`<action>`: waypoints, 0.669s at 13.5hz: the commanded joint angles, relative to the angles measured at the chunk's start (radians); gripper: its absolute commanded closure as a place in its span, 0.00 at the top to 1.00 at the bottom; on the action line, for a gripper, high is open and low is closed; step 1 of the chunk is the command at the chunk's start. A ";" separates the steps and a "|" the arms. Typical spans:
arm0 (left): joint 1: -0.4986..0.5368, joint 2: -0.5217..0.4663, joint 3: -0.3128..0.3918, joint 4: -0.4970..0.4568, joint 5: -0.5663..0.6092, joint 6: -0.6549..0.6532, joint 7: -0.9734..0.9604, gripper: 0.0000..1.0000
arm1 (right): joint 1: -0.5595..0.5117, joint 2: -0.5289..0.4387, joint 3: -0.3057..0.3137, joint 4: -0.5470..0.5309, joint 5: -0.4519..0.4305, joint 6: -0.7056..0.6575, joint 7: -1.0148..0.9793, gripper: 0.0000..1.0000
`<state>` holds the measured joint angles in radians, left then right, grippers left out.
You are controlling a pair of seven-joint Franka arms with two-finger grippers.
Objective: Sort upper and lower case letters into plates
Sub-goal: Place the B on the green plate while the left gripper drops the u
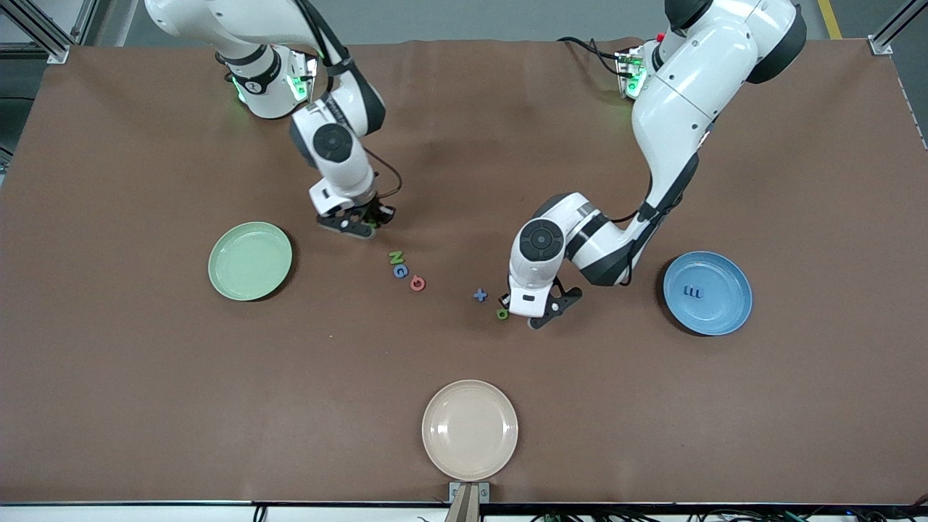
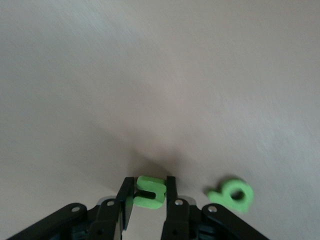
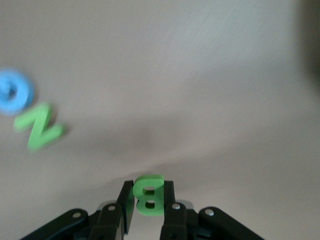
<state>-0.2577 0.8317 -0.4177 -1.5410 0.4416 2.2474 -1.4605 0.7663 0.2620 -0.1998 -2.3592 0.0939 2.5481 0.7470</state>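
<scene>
Letters lie in a loose row mid-counter: a green N (image 1: pixel 395 257), a blue G (image 1: pixel 399 271) and a red G (image 1: pixel 417 283), then a blue plus (image 1: pixel 479 295) and a green round letter (image 1: pixel 502 314) nearer the left arm's end. The left gripper (image 1: pixel 535 313) is down at the counter just beside that round letter, its jaws shut on a small green letter (image 2: pixel 149 192) that sits squarely between the two pads. The right gripper (image 1: pixel 359 225) is low over the counter near the green plate (image 1: pixel 250 261), its jaws shut on a green B (image 3: pixel 148 195), pinched by its edges between them; in the right wrist view the N and blue G lie apart from it on the counter. The blue plate (image 1: pixel 707 293), toward the left arm's end, holds one dark blue letter (image 1: pixel 693 292). A beige plate (image 1: pixel 470 430) sits nearest the front camera.
</scene>
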 commanded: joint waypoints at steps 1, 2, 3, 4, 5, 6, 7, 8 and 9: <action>0.076 -0.107 -0.001 -0.011 0.077 -0.145 0.059 0.00 | -0.039 -0.102 -0.136 -0.002 -0.006 -0.110 -0.238 0.00; 0.110 -0.129 -0.009 -0.016 0.081 -0.202 0.127 0.00 | -0.047 -0.109 -0.176 -0.002 -0.006 -0.115 -0.318 0.00; 0.135 -0.167 -0.010 -0.039 0.081 -0.244 0.197 0.00 | -0.065 -0.107 -0.215 -0.005 -0.006 -0.112 -0.406 0.00; 0.178 -0.201 -0.010 -0.071 0.081 -0.258 0.254 0.00 | -0.094 -0.101 -0.242 -0.006 -0.006 -0.103 -0.481 0.00; 0.214 -0.236 -0.012 -0.117 0.081 -0.258 0.291 0.00 | -0.142 -0.098 -0.247 -0.009 -0.008 -0.098 -0.553 0.00; 0.257 -0.271 -0.012 -0.166 0.081 -0.258 0.333 0.00 | -0.180 -0.096 -0.247 -0.017 -0.006 -0.077 -0.593 0.00; 0.293 -0.293 -0.012 -0.203 0.081 -0.258 0.374 0.00 | -0.203 -0.093 -0.247 -0.044 -0.008 -0.033 -0.622 0.00; 0.339 -0.311 -0.013 -0.238 0.081 -0.256 0.412 0.00 | -0.212 -0.080 -0.245 -0.070 -0.006 0.012 -0.636 0.00; 0.375 -0.315 -0.013 -0.258 0.081 -0.253 0.434 0.00 | -0.217 -0.064 -0.245 -0.086 -0.006 0.038 -0.637 0.00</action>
<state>0.0486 0.5722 -0.4180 -1.6991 0.5064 1.9793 -1.0685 0.5577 0.1836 -0.4570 -2.3936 0.0938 2.5196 0.1220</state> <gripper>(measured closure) 0.714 0.722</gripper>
